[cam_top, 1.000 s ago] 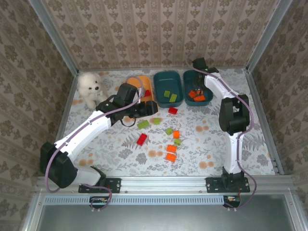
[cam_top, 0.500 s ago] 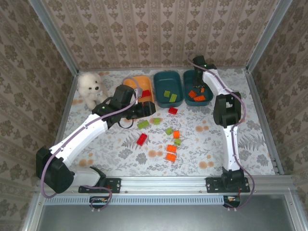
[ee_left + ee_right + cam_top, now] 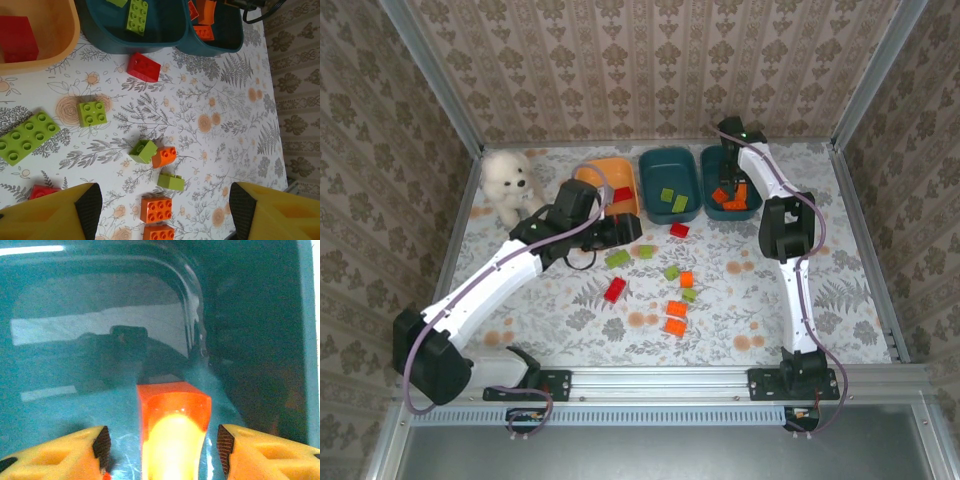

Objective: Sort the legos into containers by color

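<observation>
The middle teal tub (image 3: 669, 160) stands at the back of the bench (image 3: 770, 300) and holds two lime green bricks (image 3: 672, 199). Just beside it on the left is the orange tub (image 3: 603, 172), with a red brick (image 3: 623, 193) inside. Just beside it on the right is the right teal tub (image 3: 753, 207), which holds several orange bricks (image 3: 734, 202).

The right tool (image 3: 725, 180) reaches down into the tub to the right of the middle one. In the right wrist view its yellow fingers (image 3: 65, 450) stand on either side of an upright orange brick (image 3: 172, 415) inside that tub. There is a clear gap at the left finger and a thin one at the right, so the tool is open and grips nothing.

The left tool (image 3: 623, 228) hangs in front of the middle tub and a little to its left, near the orange tub's front wall. In the left wrist view its fingers (image 3: 75, 210) are spread wide, with nothing between them.

The loose bricks lie on the bench in front of the middle tub:
- A loose red brick (image 3: 143, 67) lies just off its front wall.
- A square lime brick (image 3: 92, 113) and a long lime brick (image 3: 27, 137) lie farther forward and to the left.
- A small lime brick (image 3: 144, 151) touches a small orange brick (image 3: 164, 156), and another lime brick (image 3: 171, 181) lies near them.
- Two flat orange bricks (image 3: 156, 209) lie farthest from the tub.
- A second red brick (image 3: 614, 290) lies forward and left.

A white plush toy (image 3: 508, 183) sits well to the tub's left, beyond the orange tub.
</observation>
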